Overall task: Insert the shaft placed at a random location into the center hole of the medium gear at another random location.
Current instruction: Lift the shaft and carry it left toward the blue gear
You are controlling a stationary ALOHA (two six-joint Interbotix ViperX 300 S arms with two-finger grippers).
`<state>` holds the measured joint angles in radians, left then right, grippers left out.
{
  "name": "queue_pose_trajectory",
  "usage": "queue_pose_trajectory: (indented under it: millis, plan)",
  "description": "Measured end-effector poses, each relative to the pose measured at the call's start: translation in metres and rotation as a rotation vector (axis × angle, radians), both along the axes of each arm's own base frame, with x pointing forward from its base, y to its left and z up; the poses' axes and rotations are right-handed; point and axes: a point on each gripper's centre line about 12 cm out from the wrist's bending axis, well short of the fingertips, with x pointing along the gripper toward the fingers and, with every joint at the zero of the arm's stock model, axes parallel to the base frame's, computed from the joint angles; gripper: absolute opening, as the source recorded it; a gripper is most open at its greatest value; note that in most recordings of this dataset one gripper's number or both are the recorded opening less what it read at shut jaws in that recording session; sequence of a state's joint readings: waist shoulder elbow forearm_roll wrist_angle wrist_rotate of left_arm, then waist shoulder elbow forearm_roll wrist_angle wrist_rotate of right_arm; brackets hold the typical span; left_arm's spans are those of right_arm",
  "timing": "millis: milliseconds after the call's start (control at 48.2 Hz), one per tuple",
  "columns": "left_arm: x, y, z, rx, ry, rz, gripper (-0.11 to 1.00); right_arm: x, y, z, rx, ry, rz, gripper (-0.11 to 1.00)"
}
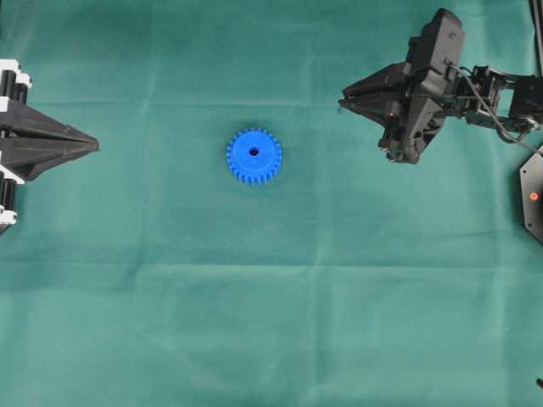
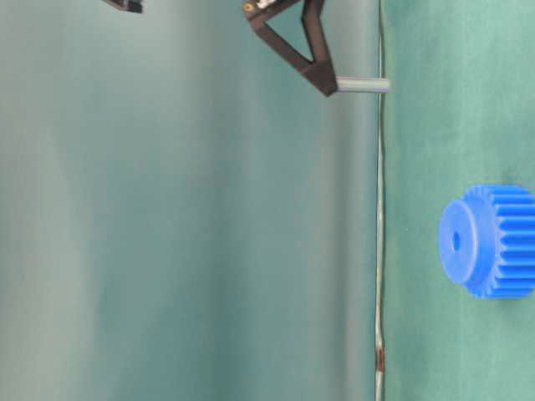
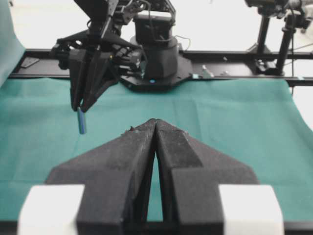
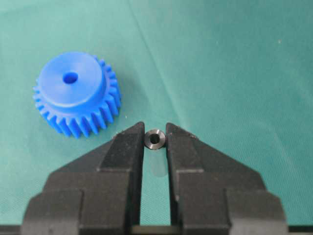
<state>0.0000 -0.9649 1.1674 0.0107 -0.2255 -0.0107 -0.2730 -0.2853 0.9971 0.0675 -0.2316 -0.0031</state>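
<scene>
Pinching a short, thin silvery-grey metal shaft (image 4: 155,138) between nearly closed matte black tips, the right gripper (image 4: 155,137) hangs above the cloth with the pin pointing down, hollow end showing from the wrist view. Gripped only near the top, most of the pin juts free below the tips (image 2: 361,84). Lying flat off to one side, well apart from the pin: the bright blue toothed plastic medium gear (image 1: 254,155), raised smooth hub up, small dark center hole (image 1: 254,153) open. Likely trouble: smooth metal slipping or tilting in so slight a hold, then catching the hub's rim; light plastic skidding on the creased green fabric table cover (image 1: 271,322) if pushed off-centre. Farther off, left gripper (image 1: 92,147) parked, tips together, empty.
</scene>
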Motion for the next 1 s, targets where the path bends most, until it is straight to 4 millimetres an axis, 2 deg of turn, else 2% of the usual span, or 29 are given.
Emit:
queue_pose_trajectory:
  millis: [374, 498, 664, 996]
  plan:
    - [0.0, 0.0, 0.0, -0.002, 0.0, 0.0, 0.0, 0.001, 0.0, 0.001, 0.0, 0.0, 0.0, 0.14]
    - [0.0, 0.0, 0.0, -0.002, 0.0, 0.0, 0.0, 0.007, -0.001, 0.001, -0.002, -0.001, 0.006, 0.14]
    - [0.0, 0.0, 0.0, -0.002, 0.0, 0.0, 0.0, 0.029, 0.007, 0.003, -0.007, -0.023, 0.043, 0.14]
    - [0.0, 0.0, 0.0, 0.0, 0.0, 0.0, 0.0, 0.091, 0.024, 0.004, -0.012, -0.048, 0.122, 0.14]
